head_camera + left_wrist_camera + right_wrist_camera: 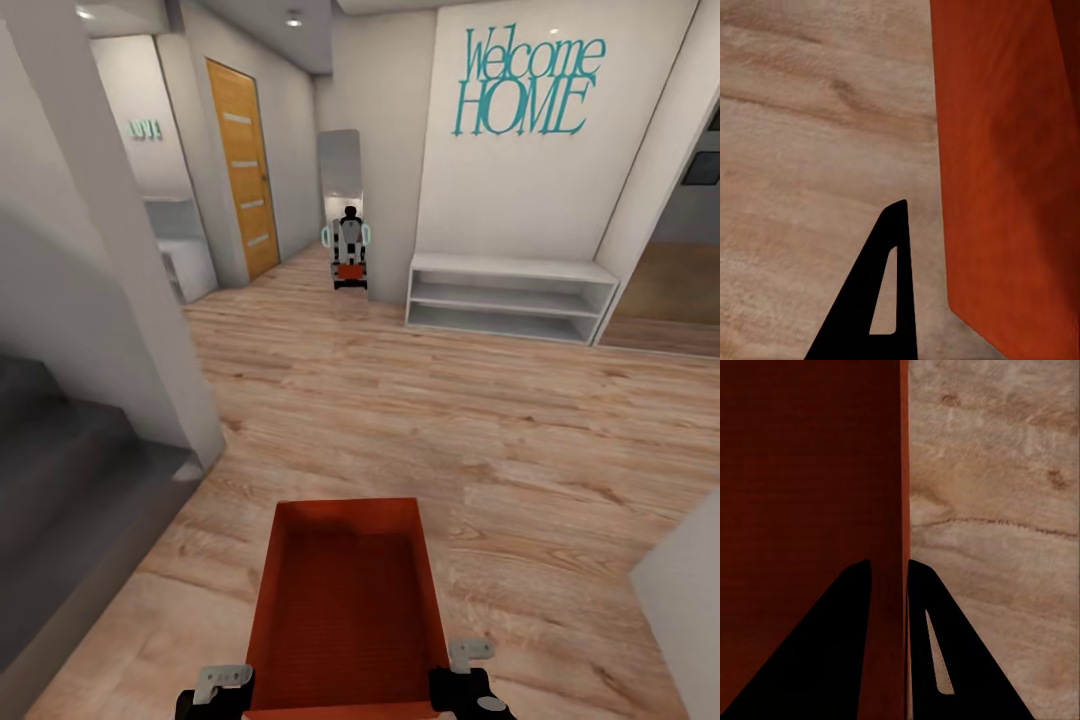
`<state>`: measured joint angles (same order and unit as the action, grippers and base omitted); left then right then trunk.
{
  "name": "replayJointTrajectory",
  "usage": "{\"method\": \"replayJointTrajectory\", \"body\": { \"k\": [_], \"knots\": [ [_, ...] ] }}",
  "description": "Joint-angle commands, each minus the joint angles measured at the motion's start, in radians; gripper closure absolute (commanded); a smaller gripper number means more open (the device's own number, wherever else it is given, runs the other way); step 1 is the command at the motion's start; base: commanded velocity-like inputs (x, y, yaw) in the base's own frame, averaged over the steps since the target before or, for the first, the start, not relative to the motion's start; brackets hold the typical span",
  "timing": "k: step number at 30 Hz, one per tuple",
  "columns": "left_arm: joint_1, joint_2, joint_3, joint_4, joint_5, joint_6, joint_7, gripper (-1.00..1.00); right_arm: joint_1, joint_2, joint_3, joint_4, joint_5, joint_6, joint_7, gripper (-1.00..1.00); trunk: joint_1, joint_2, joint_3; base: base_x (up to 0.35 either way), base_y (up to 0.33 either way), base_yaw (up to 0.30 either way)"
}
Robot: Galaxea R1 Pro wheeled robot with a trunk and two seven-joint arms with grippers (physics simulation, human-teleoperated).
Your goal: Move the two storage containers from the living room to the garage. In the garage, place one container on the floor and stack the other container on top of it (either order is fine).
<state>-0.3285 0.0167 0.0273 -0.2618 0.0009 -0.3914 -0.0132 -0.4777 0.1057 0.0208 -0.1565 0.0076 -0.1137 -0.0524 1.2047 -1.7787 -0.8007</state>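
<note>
Head view: an orange-red storage container is being carried low in front of the robot, its long axis pointing straight ahead down a hallway and its open top facing up. The left gripper and the right gripper are sitting at the container's near corners, one on each side. In the right wrist view, the right gripper is pinching the thin side wall of the container, one finger inside and one outside, jaws narrow on the wall. In the left wrist view, one dark finger is showing just beside the container's outer wall; how those jaws stand cannot be told. Light wood-plank floor is stretching open ahead. A grey staircase is edging the left, a white shelf unit is standing under teal "Welcome HOME" lettering on the right, and an orange door is lining the corridor toward a mirror.
</note>
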Motion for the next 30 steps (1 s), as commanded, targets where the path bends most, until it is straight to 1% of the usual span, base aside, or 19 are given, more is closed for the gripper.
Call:
{"method": "replayJointTrajectory", "body": {
  "k": [1, 30],
  "knots": [
    [0.0, 0.0, 0.007, 0.001, 0.003, -0.003, 0.001, 1.0, -0.001, 0.0, -0.004, 0.0, 0.002, -0.003, -0.006, 1.0, 0.001, 0.0, -0.001, 0.346, 0.0, 0.0],
    [0.0, 0.0, 0.007, 0.001, 0.003, 0.0, 0.001, 1.0, -0.001, 0.0, -0.004, 0.0, 0.002, -0.003, -0.006, 1.0, 0.001, 0.0, -0.001, 0.346, 0.0, 0.0]
  ]
}}
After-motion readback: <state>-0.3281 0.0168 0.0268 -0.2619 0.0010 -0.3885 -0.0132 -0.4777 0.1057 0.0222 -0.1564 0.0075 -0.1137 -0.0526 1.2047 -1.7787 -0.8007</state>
